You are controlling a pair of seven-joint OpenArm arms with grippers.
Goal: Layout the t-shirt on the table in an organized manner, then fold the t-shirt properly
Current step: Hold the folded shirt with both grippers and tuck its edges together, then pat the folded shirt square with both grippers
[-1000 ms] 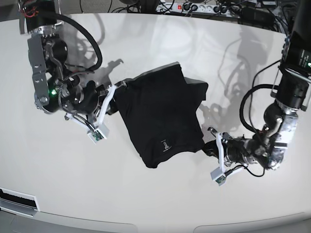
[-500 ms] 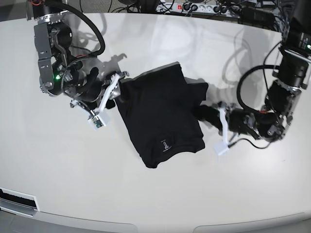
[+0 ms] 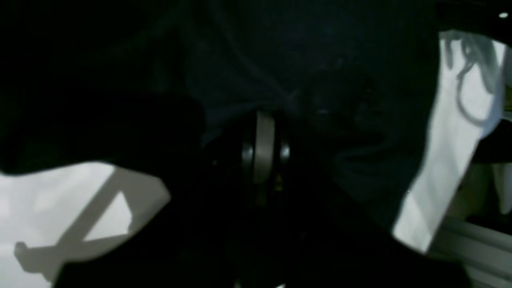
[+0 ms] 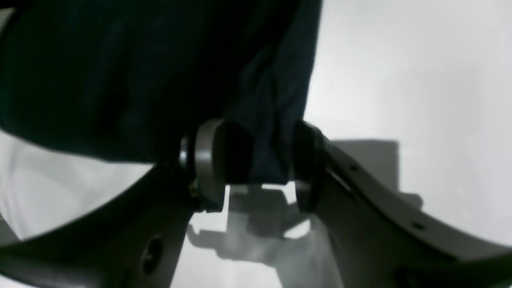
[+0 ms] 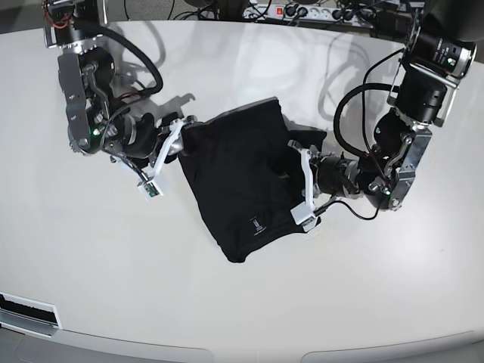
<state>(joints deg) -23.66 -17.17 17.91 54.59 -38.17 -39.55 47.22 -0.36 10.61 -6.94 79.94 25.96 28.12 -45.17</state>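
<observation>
The black t-shirt (image 5: 242, 178) lies folded in a rough rectangle on the middle of the white table (image 5: 227, 302), with a small pale label mark near its front edge. My right gripper (image 5: 181, 134) is at the shirt's left corner. In the right wrist view its jaws (image 4: 260, 160) stand open, with a hanging fold of the t-shirt (image 4: 272, 132) between them. My left gripper (image 5: 296, 181) reaches onto the shirt's right side. In the left wrist view it (image 3: 264, 120) is shut, and dark t-shirt (image 3: 320, 80) fabric bunches at its tips.
A power strip with cables (image 5: 318, 11) lies along the table's far edge. Both arms' cables loop over the table beside the shirt. A grey plate (image 5: 26, 314) sits at the front left edge.
The right gripper has opened at the shirt's left corner and shifted slightly back. The left arm has swung from the front right of the shirt up and inward onto its right side.
</observation>
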